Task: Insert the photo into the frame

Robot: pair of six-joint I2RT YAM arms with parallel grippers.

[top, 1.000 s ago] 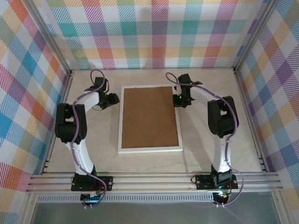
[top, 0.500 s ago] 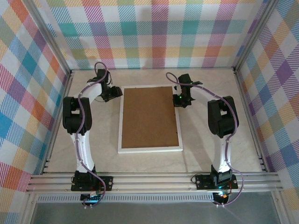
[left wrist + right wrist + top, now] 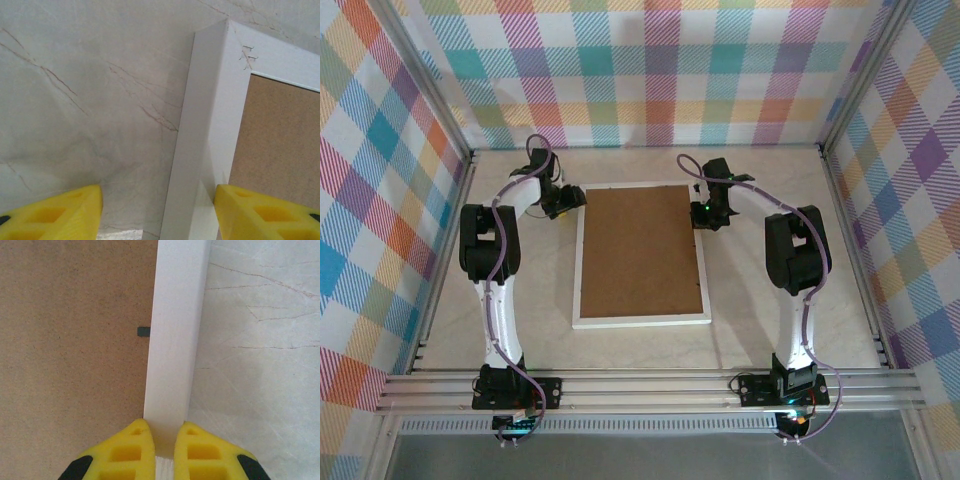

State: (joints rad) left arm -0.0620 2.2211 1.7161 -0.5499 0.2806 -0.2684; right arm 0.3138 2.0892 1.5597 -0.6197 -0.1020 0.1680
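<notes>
Walls: plaid-papered panels (image 3: 650,70) in pastel checks box my cell in on the far side and both flanks.
Table: the pale marbled table top (image 3: 745,310) has thin brown veins running through it.
Rails: aluminium rails (image 3: 650,388) cross the near edge, and I see both arm bases bolted to them.
Frame: the frame (image 3: 640,252) lies flat at mid-table, back side up, with its long sides running away from me. A narrow white border surrounds the brown backing board (image 3: 75,340).
Left arm: the left arm (image 3: 485,250) reaches up and inward to the frame's far-left corner.
Right arm: the right arm (image 3: 795,255) bends in to the far part of the frame's right edge.
Left gripper: the left gripper (image 3: 568,200) is spread wide. One of its yellow fingers (image 3: 60,210) is over the table and the other over the board, so it straddles the white left border without pinching anything.
Right gripper: the right gripper (image 3: 703,213) has its fingers (image 3: 130,450) pressed nearly together, tips over the white right border. I cannot tell whether they touch it.
Tab: a small dark tab (image 3: 143,332) sits at the board's edge, against the border.
Staples: faint staple marks (image 3: 247,52) show at the mitred corner.
Change: a second ago the left gripper hung beside the frame's left edge, off the border. It has since swung up to the corner, and its elbow has shifted inward. The right arm and the frame have not moved.
</notes>
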